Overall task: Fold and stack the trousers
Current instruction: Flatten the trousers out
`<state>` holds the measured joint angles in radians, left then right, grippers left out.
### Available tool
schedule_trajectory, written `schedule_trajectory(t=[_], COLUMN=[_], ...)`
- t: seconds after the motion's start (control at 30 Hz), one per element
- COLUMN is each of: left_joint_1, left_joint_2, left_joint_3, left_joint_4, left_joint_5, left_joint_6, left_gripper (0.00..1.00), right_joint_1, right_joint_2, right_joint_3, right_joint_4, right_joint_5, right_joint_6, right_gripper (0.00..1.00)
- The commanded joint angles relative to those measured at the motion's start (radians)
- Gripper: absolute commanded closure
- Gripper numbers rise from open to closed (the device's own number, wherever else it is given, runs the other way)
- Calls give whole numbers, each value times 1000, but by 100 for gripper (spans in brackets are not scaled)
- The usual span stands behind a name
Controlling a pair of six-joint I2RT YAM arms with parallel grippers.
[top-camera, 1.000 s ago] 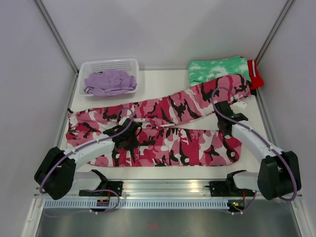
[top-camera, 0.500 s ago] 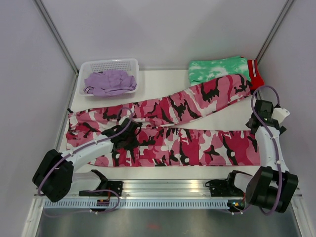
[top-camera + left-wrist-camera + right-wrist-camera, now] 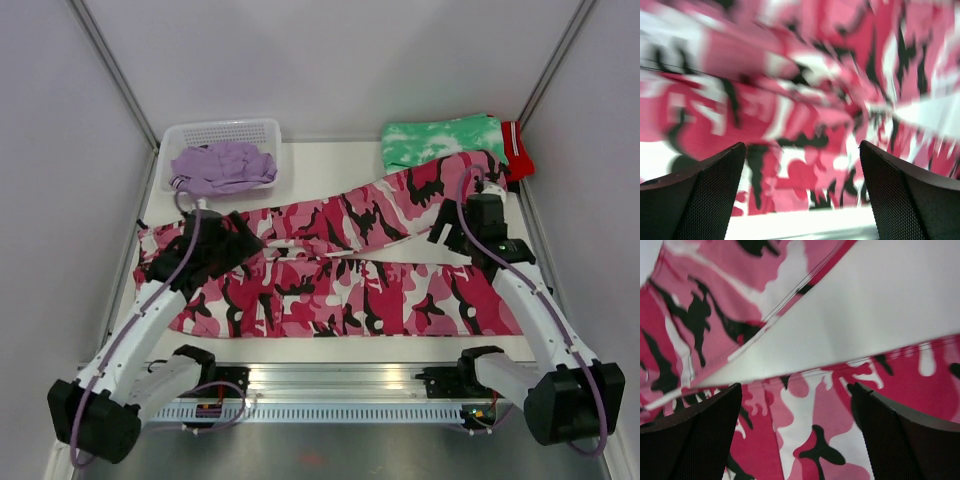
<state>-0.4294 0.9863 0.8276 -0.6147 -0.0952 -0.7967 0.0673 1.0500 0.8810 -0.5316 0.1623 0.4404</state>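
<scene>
At the far left of the table (image 3: 330, 165), the white basket (image 3: 225, 130) has the lilac trousers (image 3: 222, 166) bunched up inside it. Just in front of that, my left gripper (image 3: 801, 144) hangs over the waist end of the camo trousers (image 3: 330, 290), jaws spread wide with nothing between them. That wrist cam is pretty blurry, but it's all pink camo underneath. The camo pair lies flat across the table, waist on the left, legs splitting into a V toward the right. My right gripper (image 3: 795, 386) is over that V, jaws also wide and empty, with bare table showing between the two legs. In the back right corner, the green tie-dye garment (image 3: 440, 140) sits folded with the red garment (image 3: 518, 150) right beside it, and the upper leg's cuff reaches them.
</scene>
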Motion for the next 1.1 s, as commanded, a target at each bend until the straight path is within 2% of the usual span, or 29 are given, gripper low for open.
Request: schedule_trajectory(t=[0.0, 0.03, 0.07, 0.13, 0.17, 0.27, 0.43, 0.63, 0.73, 0.77, 0.83, 0.93, 0.97, 1.0, 1.03, 1.07], left_joint_1=[217, 280, 393, 522, 634, 782, 866, 909, 911, 910, 911, 911, 911, 911, 913, 914], left_joint_2=[-47, -49, -48, -26, -17, 20, 81, 198, 241, 252, 261, 279, 284, 294, 296, 299], left_joint_3=[-1, -5, -19, -34, -50, -87, -120, -180, -219, -229, -235, -228, -229, -229, -237, -243], left_joint_4=[-133, -149, -160, -183, -189, -203, -201, -165, -102, -73, -45, -14, -8, -2, 0, -2], left_joint_5=[40, 45, 70, 129, 146, 117, -85, -152, -152, -149, -143, -147, -153, -156, -156, -159], left_joint_6=[10, 17, 24, 30, 30, 7, -117, -222, -225, -217, -205, -159, -144, -138, -131, -133], left_gripper=[0, 0, 0, 0, 0, 0, 2, 11, 26, 35, 40, 56, 74, 84, 98, 98], right_joint_1=[100, 117, 149, 184, 218, 271, 299, 302, 302, 302, 301, 302, 301, 302, 301, 301], right_joint_2=[27, 41, 50, 71, 77, 107, 148, 162, 157, 157, 163, 160, 157, 151, 145, 139], right_joint_3=[-54, -57, -60, -74, -76, -83, -108, -103, -105, -106, -100, -96, -109, -115, -123, -141], right_joint_4=[80, 91, 116, 142, 165, 200, 249, 251, 260, 260, 242, 234, 239, 243, 248, 251], right_joint_5=[-67, -72, -87, -99, -110, -116, -152, -124, -106, -99, -70, -34, -29, -26, -17, 9], right_joint_6=[1, 12, 18, 26, 34, 46, 54, 40, 35, 32, 29, 41, 58, 67, 78, 102], right_gripper=[2, 2, 2, 2, 2, 2, 2, 2, 2, 2, 2, 2, 2, 2, 2, 2])
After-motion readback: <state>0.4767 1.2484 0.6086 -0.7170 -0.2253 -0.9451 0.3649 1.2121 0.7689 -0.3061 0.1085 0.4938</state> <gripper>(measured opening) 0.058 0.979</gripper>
